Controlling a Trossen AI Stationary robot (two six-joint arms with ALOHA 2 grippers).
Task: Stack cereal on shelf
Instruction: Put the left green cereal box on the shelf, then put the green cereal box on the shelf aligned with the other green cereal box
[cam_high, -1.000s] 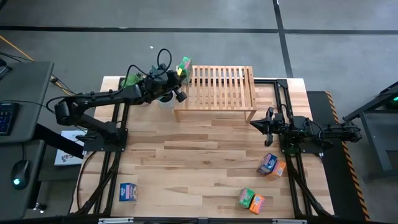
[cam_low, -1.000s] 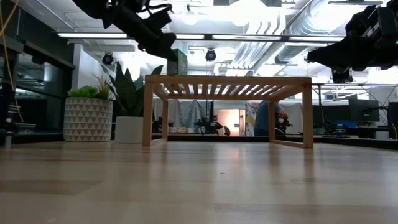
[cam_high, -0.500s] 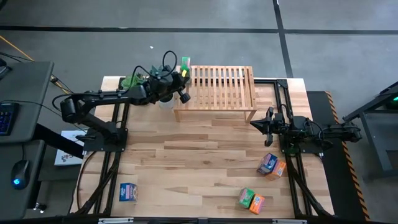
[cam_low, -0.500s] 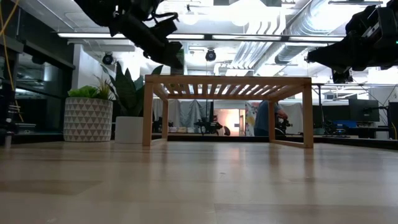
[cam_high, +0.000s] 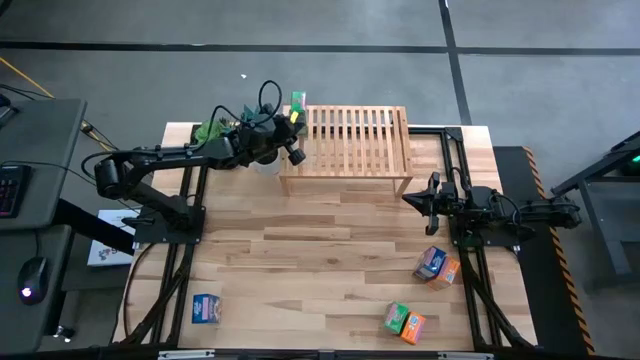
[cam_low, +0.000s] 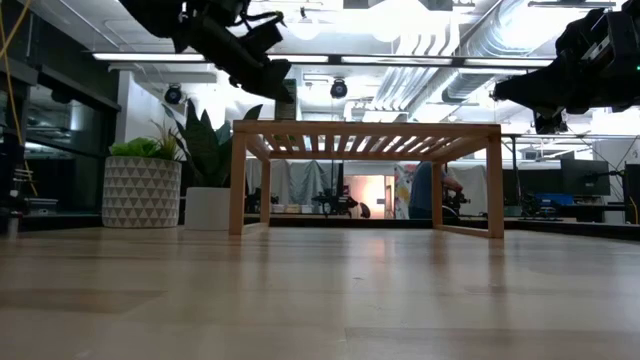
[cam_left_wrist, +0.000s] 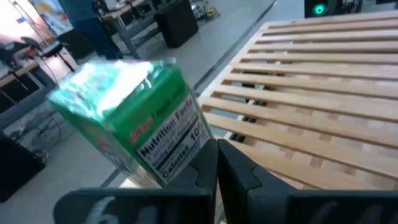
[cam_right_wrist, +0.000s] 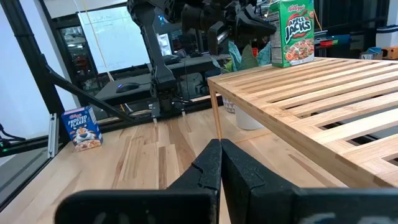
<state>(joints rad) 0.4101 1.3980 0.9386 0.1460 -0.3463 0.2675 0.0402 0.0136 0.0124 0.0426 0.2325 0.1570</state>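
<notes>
Cereal box, green (cam_right_wrist: 291, 32), now stood upright on shelf (cam_high: 350, 140) at 10 o'clock corner; left gripper (cam_high: 292, 135) backed off slightly, shut, empty; right gripper (cam_high: 412, 200) shut, idle; 5 boxes left.

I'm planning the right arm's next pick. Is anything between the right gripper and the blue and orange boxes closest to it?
Nothing visible. In the high view only bare table lies between the right gripper and the blue and orange boxes. The shelf stands on the gripper's other side.

1 box (cam_high: 297, 102) on shelf (cam_high: 350, 140) corner
</notes>
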